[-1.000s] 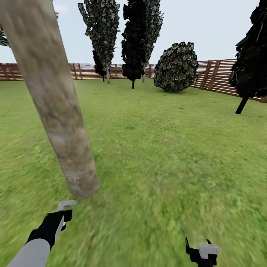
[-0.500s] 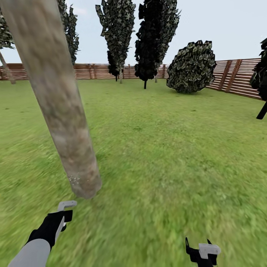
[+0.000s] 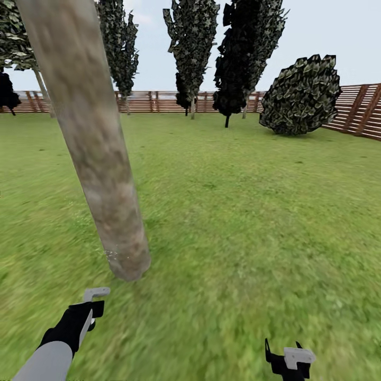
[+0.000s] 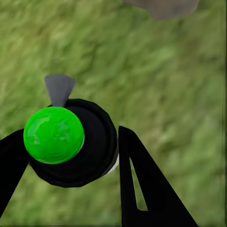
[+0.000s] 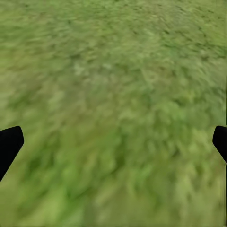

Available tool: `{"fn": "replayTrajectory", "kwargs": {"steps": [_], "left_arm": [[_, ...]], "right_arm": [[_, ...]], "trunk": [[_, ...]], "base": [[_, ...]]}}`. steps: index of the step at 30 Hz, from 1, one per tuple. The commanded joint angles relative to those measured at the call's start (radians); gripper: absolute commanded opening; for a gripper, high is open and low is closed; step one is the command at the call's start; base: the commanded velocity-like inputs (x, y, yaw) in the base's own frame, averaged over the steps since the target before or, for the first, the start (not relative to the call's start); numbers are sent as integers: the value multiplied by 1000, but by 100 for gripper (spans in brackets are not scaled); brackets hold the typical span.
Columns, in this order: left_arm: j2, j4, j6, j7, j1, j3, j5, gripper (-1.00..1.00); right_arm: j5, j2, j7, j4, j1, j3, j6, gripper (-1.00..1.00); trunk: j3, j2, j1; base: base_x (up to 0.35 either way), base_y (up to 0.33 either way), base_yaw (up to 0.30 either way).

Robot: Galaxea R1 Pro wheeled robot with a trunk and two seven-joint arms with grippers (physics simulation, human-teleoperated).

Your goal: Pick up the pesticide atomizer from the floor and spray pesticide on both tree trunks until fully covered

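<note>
"Pesticide atomizer [image 4: 94, 153]: where is it kept, and by what?"

"It's held off the ground at near left, clamped in the left gripper [image 4: 71, 161]. Black fingers [image 4: 142, 184] are closed against both sides of its dark body. It's kept upright, prob. so the green knob [image 4: 53, 135] on top stays reachable and the grey nozzle [image 4: 59, 88] can be aimed. In the head view the left gripper's own pale bracket [image 3: 96, 292] is seen just above it."

"And what is it aimed at?"

"The tree trunk [image 3: 100, 159], it's judged. The trunk stands just beyond the gripper, its flared base [image 4: 163, 5] set in the grass [image 3: 238, 222]. The nozzle is pointed roughly that way, so a low spray pass seems to be set up. A few pale specks [image 3: 109, 255] are seen near the base. Whether they're spray can't be told, so coverage can't be rated."

"Further right?"

"Far trees [image 3: 193, 47] and a dark shrub [image 3: 301, 95] are seen along the fence [image 3: 360, 108], well apart from the robot. Which one is tree no. 2 can't be told."

"Right side?"

"The right gripper [image 3: 288, 362] is held low at near right, over bare grass. Its fingertips [image 5: 9, 144] are spread wide w/ nothing between them. It's likely parked there since one arm is enough for the job."
</note>
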Motion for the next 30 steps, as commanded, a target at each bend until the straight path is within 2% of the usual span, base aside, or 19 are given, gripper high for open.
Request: {"fn": "replayTrajectory", "kwargs": {"steps": [1, 6, 9, 11, 13, 15, 17, 23, 25, 28, 30], "left_arm": [[0, -3, 0, 0, 0, 0, 0, -100], [-6, -13, 11, -12, -15, -21, -3, -100], [-4, -13, 20, -14, -41, -100, -3, -100], [5, -9, 22, -14, -73, -123, -3, -100], [17, -11, 25, -15, -96, -127, -4, -100], [62, -12, 39, -16, -113, -127, -2, -100], [84, -12, 46, -20, -116, -128, 0, -100], [63, -14, 61, -137, -124, -131, -3, -100], [56, -15, 107, -160, -150, -132, -3, -100], [65, -16, 136, -168, -178, -133, -3, -100], [86, -17, 152, -176, -195, -134, -6, -100]], "right_arm": [[0, -1, 0, 0, 0, 0, 0, 100], [1, -4, 0, 0, 0, 0, 0, 100], [1, -5, 0, -1, 0, 0, 0, 100], [0, -5, 0, -1, 0, 0, 0, 100], [0, -7, 0, -2, 0, 0, 0, 100], [0, -7, 0, -2, 0, 1, 0, 100], [0, -7, 0, -2, 0, 1, 0, 100], [1, -7, 0, -2, 0, 1, 0, 100], [1, -7, 0, -2, 0, 1, 0, 100], [1, -8, 0, -2, 0, 1, 0, 100], [1, -8, 0, -1, 0, 1, 0, 100]], "trunk": [[0, 0, 0], [0, 0, 0], [0, 0, 0], [0, 0, 0], [0, 0, 0], [0, 0, 0], [0, 0, 0], [0, 0, 0], [0, 0, 0], [0, 0, 0], [0, 0, 0]], "base": [[1, -86, 26], [0, -20, 6], [0, -1, 0], [0, 0, 0], [0, 0, 0], [0, 0, 0], [0, 0, 0], [0, 0, 0], [0, 0, 0], [0, 0, 0], [0, 0, 0]]}}
